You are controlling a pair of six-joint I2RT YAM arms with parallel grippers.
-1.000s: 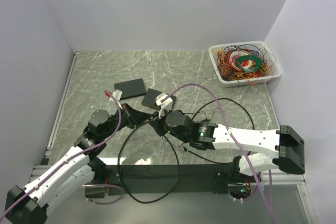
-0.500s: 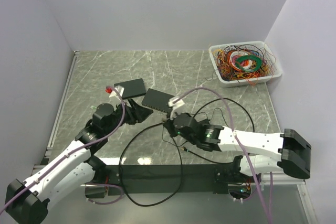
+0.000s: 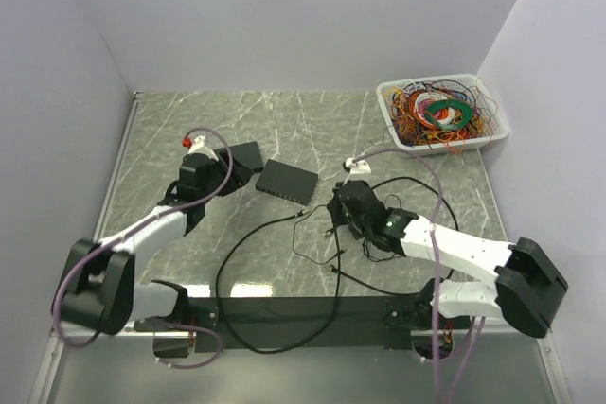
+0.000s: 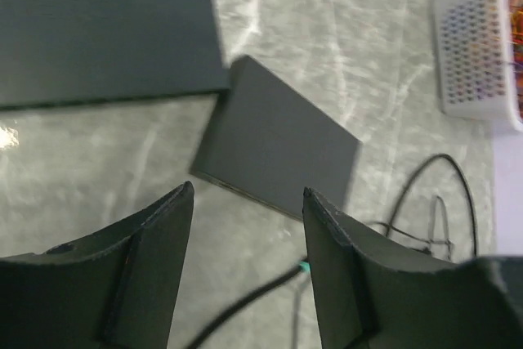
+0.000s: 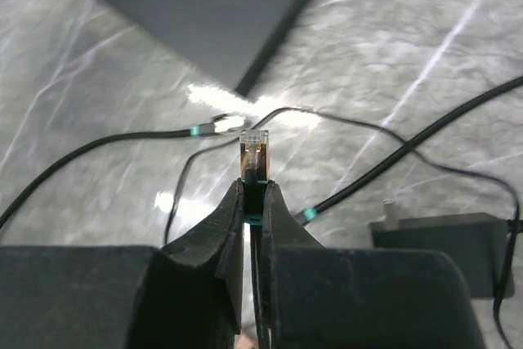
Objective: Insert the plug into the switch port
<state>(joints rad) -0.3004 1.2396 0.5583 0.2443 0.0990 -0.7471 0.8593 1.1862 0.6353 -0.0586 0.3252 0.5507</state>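
The black switch lies flat in the middle of the marble table; its ports show along the near edge. In the right wrist view the switch is ahead and up left. My right gripper is shut on the plug, a clear connector with a green boot that sticks out past the fingertips. From above, my right gripper hangs just right of the switch, apart from it. My left gripper is open and empty, short of the switch. From above it sits to the switch's left.
A second flat black box lies by the left gripper. Black cable loops over the near table, its other green-tipped end loose below the switch. A power adapter lies right. A white basket of coloured wires stands back right.
My left gripper has opened and moved lower, slightly left and farther out over the table. My right gripper has pulled back to the right with the plug, away from the switch.
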